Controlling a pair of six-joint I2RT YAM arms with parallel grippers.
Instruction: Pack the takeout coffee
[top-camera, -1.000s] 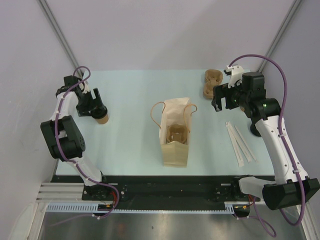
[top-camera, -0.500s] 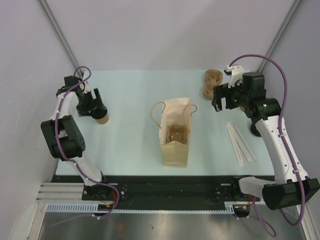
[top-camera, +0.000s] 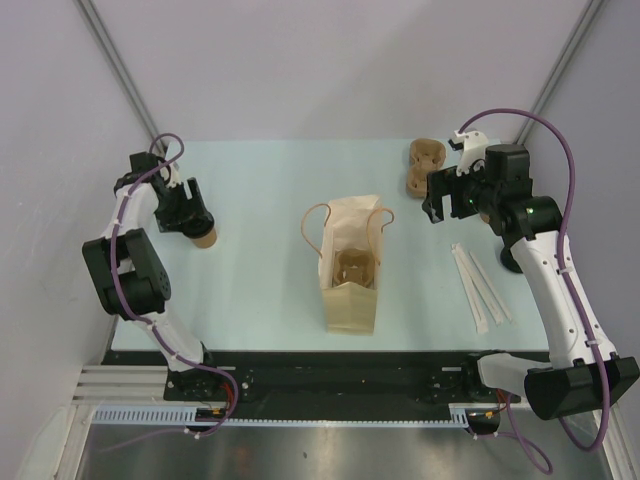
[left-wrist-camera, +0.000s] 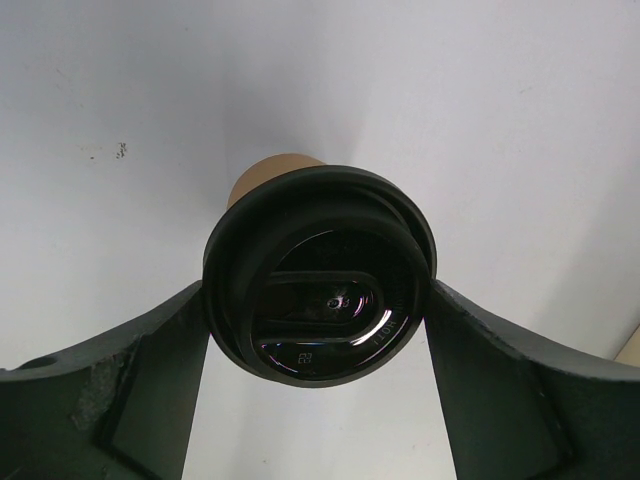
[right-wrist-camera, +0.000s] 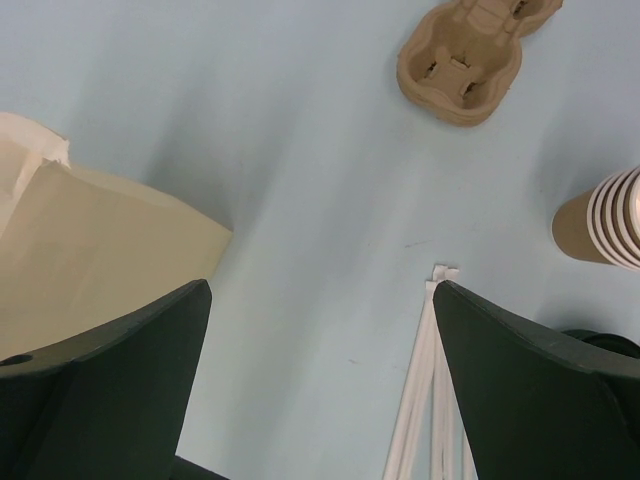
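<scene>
The takeout coffee (top-camera: 206, 237) is a brown paper cup with a black lid, standing at the table's left side. My left gripper (top-camera: 194, 224) is around it. In the left wrist view the lidded cup (left-wrist-camera: 272, 172) fills the gap, and both fingers of the left gripper (left-wrist-camera: 318, 300) touch the lid's rim. The tan paper bag (top-camera: 350, 285) stands open in the middle with a brown carrier insert inside. My right gripper (top-camera: 437, 207) hovers open and empty right of the bag; in its wrist view the right gripper (right-wrist-camera: 322, 290) has bare table and white wrapped straws between the fingers.
A moulded pulp cup carrier (top-camera: 424, 167) lies at the back right and also shows in the right wrist view (right-wrist-camera: 470, 60). White wrapped straws (top-camera: 480, 288) lie at the right. A stack of paper cups (right-wrist-camera: 603, 225) stands beside them. The bag's corner (right-wrist-camera: 90, 250) is close to the left finger.
</scene>
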